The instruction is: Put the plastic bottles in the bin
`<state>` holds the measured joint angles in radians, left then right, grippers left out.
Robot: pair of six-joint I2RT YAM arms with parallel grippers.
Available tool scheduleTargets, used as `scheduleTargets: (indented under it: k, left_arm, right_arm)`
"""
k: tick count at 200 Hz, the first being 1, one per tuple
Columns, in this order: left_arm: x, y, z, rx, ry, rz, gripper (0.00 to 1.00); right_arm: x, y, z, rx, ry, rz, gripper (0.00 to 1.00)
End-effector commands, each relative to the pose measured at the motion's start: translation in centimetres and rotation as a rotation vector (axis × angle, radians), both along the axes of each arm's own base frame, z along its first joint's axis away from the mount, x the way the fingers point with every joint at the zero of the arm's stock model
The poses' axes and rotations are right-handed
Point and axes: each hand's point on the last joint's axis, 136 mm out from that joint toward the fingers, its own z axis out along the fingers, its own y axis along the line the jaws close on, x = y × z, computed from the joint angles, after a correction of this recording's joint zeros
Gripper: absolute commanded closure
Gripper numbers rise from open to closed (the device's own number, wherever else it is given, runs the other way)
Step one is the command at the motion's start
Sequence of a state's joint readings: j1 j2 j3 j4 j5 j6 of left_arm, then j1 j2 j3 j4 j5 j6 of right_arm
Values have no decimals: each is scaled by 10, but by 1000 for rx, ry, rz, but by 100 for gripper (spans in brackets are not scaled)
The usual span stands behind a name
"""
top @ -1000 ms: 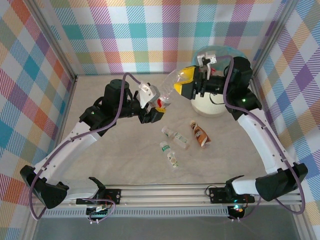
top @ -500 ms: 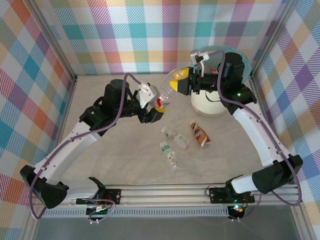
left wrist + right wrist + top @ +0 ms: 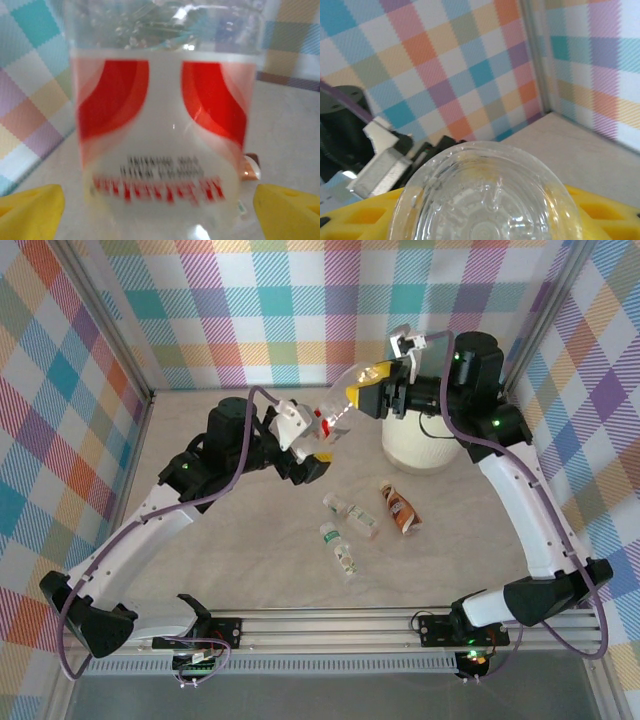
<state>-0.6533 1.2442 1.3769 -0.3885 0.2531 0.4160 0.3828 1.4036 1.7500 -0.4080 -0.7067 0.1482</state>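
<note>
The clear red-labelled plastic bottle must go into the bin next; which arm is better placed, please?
Probably right: the right gripper grips the clear red-labelled plastic bottle near the round cream-white bin; the left gripper stands open.

No word can be read for certain. The red-labelled bottle, seen close in the left wrist view, carries a white label with two curved red shapes. Below them stand two lines of small dark print and a line of larger red capitals, both upside down and too blurred to spell out. In the top view three bottles lie on the counter near its middle: the green-labelled bottle, the clear bottle and, to their right, the brown bottle. Their labels are too small to read.
</note>
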Motion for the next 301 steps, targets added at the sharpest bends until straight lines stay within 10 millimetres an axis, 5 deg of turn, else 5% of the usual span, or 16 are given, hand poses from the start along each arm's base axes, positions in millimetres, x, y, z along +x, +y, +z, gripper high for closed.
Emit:
scheduleTargets:
  k: [1,50,80,112,180,187,222,253,301]
  left_arm:
    - [2,11,29,-67,-101,71,1]
    - [1,13,56,-179,-111,94,0]
    - [1,11,58,-205,-86,92,0]
    - [5,8,54,-206,-59,102,0]
    - [14,4,39,-177,-13,122,0]
    - [15,4,37,-177,-8,124,1]
    - [15,0,30,-185,35,117,1]
    - [18,0,26,-191,40,129,1]
    - [23,-4,24,-184,54,132,1]
  right_arm:
    - [8,-33,21,-66,-111,-208,44]
    - [49,-110,43,-205,-262,-664,43]
    - [74,-169,58,-303,-351,-985,44]
    - [97,-205,58,-387,-387,-1158,45]
    - [172,-214,-26,-592,-263,-1190,44]
    - [178,-214,-31,-597,-260,-1196,52]
    - [181,-214,-29,-525,-257,-1232,60]
    - [181,-202,-54,-482,-178,-1198,57]
    - [188,-176,-57,-492,-220,-1182,56]
